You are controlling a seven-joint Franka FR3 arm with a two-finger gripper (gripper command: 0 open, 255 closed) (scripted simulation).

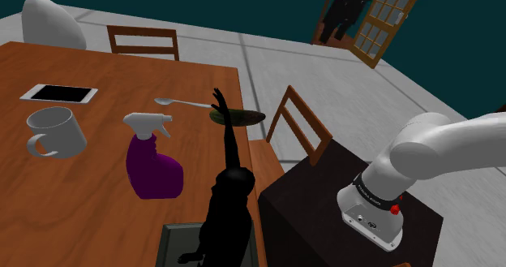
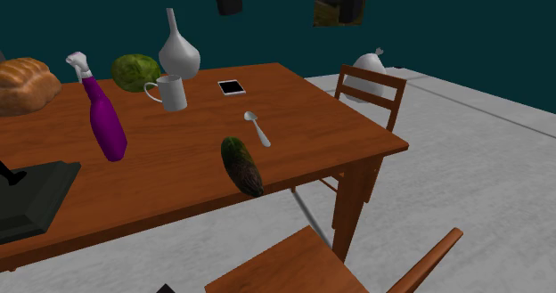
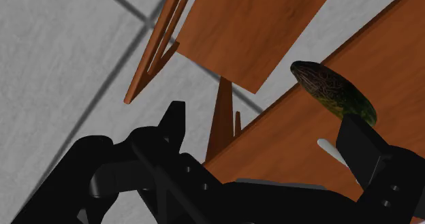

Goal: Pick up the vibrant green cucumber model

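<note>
The cucumber [image 1: 239, 115] is dark green with a brownish, rough skin. It lies near the edge of the wooden table [image 1: 97, 156], close to a chair. In the second exterior view the cucumber [image 2: 241, 165] points toward the table's [image 2: 178, 171] front edge, with its near end at the rim. In the wrist view my gripper [image 3: 262, 120] is open, its black fingers [image 3: 174, 120] wide apart with nothing between them. The cucumber [image 3: 334, 93] lies ahead, just beyond the other finger and apart from it. I look at it from above the table's [image 3: 293, 141] edge.
A metal spoon [image 1: 185, 103] lies just behind the cucumber. A purple spray bottle [image 1: 150, 164], a mug [image 1: 55, 133], a tablet [image 1: 58, 93] and a black figure [image 1: 227, 213] on a dark tray share the table. A wooden chair [image 1: 300, 127] stands by the edge; its seat [image 3: 245, 32] lies ahead.
</note>
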